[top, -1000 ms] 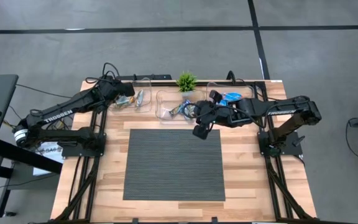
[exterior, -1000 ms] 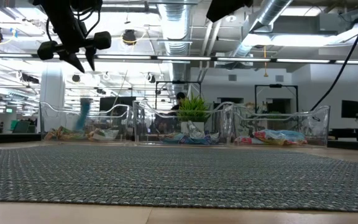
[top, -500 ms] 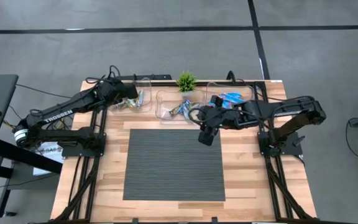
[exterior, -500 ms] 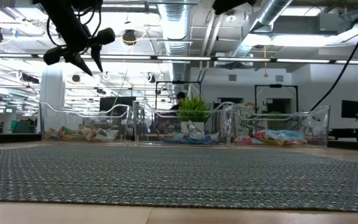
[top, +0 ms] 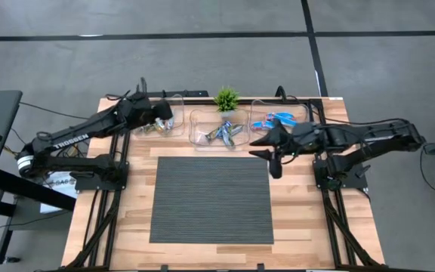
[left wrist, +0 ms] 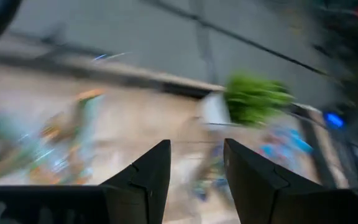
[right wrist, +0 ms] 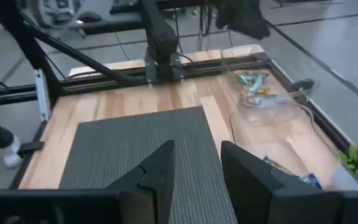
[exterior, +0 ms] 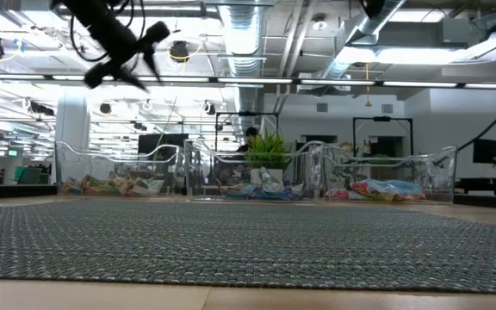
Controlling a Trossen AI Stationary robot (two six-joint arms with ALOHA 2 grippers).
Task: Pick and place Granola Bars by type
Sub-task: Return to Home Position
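Observation:
Granola bars lie in three clear bins along the table's far edge. Tan-green bars (top: 148,128) are in the left bin, blue-brown bars (top: 223,133) in the middle bin, bright blue bars (top: 276,119) in the right bin. My left gripper (top: 165,115) hangs open high above the left bin, tipped over, with nothing between its fingers (left wrist: 197,162). My right gripper (top: 269,160) is open and empty (right wrist: 196,158), over the bare wood at the grey mat's far right corner, on the near side of the right bin.
A ribbed grey mat (top: 210,198) covers the table's middle, with no bars on it. A small green plant (top: 226,99) stands behind the middle bin. The bins' clear walls (exterior: 188,164) rise along the far edge. Both arms' base frames flank the mat.
My right gripper has drawn back from over the middle bin toward the table's right and near side, and has turned about. My left gripper has stayed above the left bin, risen slightly and tipped over. A bluish bar seen upright in the left bin no longer stands out there.

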